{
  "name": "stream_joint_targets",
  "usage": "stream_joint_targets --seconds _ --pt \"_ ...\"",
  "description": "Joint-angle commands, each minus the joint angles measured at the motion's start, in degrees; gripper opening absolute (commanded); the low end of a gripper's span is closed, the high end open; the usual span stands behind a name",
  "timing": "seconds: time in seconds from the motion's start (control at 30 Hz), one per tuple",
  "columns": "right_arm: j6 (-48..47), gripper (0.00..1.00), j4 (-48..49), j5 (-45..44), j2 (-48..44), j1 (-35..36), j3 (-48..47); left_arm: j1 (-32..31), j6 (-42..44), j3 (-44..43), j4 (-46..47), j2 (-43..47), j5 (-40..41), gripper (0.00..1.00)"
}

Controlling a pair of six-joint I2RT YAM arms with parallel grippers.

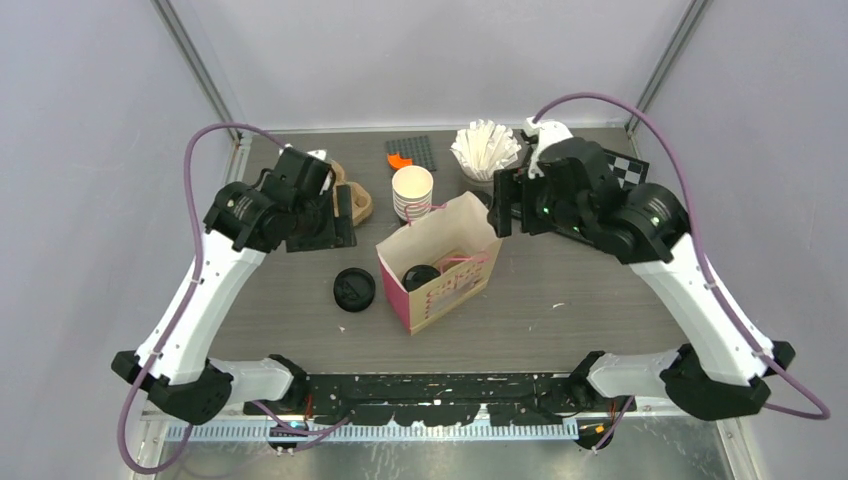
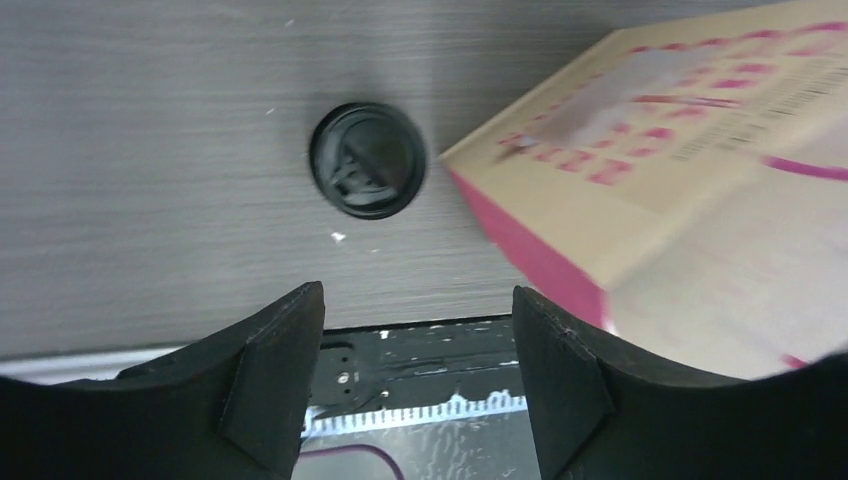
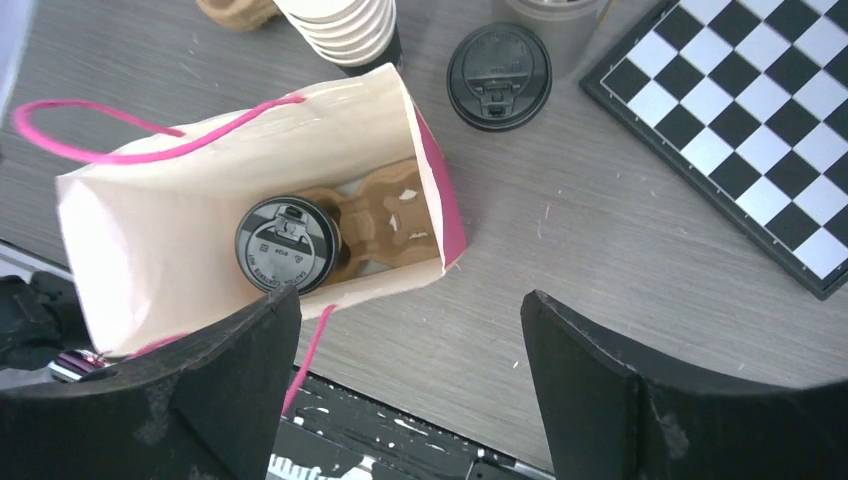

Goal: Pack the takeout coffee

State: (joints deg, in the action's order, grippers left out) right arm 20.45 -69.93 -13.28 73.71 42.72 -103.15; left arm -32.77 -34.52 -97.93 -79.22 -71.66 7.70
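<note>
A cream and pink paper bag (image 1: 447, 283) stands open at the table's middle. One takeout coffee (image 3: 288, 244) with a round black lid sits inside it, in a brown cardboard carrier (image 3: 385, 215). A second black lid (image 3: 499, 62) lies just beyond the bag, and a third black lid (image 2: 368, 160) lies left of the bag; whether cups sit under these two I cannot tell. My left gripper (image 2: 418, 380) hangs open and empty, left of the bag. My right gripper (image 3: 410, 390) is open and empty too, above the bag's right side.
A stack of lidless cream cups (image 1: 412, 192) stands behind the bag. A brown cup carrier (image 1: 352, 200) lies by the left arm. White coffee filters (image 1: 487, 148), a checkerboard (image 3: 760, 120), a black grid mat (image 1: 415, 150) and an orange piece (image 1: 400, 160) sit at the back.
</note>
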Motion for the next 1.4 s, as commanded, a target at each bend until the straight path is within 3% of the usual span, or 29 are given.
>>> stream_joint_targets --seconds 0.0,0.2,0.43,0.6,0.87,1.03,1.37 --pt "-1.74 0.86 8.1 -1.36 -6.9 -0.17 2.77 4.88 -0.11 5.35 -1.59 -0.17 2.85 0.69" --pt "-0.63 0.89 10.84 -2.31 -10.69 -0.16 6.26 15.44 0.49 8.46 6.56 -4.12 -3.21 0.63" --pt "0.3 0.92 10.16 -9.87 -10.5 -0.1 5.64 16.37 -0.64 -2.78 15.3 -15.23 -8.26 0.62" --pt "-0.59 0.92 8.39 -10.98 -7.69 -0.15 2.61 16.43 -0.87 -5.42 19.63 -19.2 -12.6 0.6" --pt "3.45 0.89 7.44 -9.33 -7.14 -0.18 5.15 16.43 0.51 -0.31 20.61 -18.4 -12.53 0.58" --pt "4.29 0.88 6.49 -8.63 -6.54 -0.15 5.52 15.72 -1.17 2.78 25.39 -17.65 -21.41 0.52" --pt "-9.82 0.84 5.4 4.48 0.35 -0.52 2.31 13.55 -1.92 9.21 26.65 -12.28 -25.06 0.5"
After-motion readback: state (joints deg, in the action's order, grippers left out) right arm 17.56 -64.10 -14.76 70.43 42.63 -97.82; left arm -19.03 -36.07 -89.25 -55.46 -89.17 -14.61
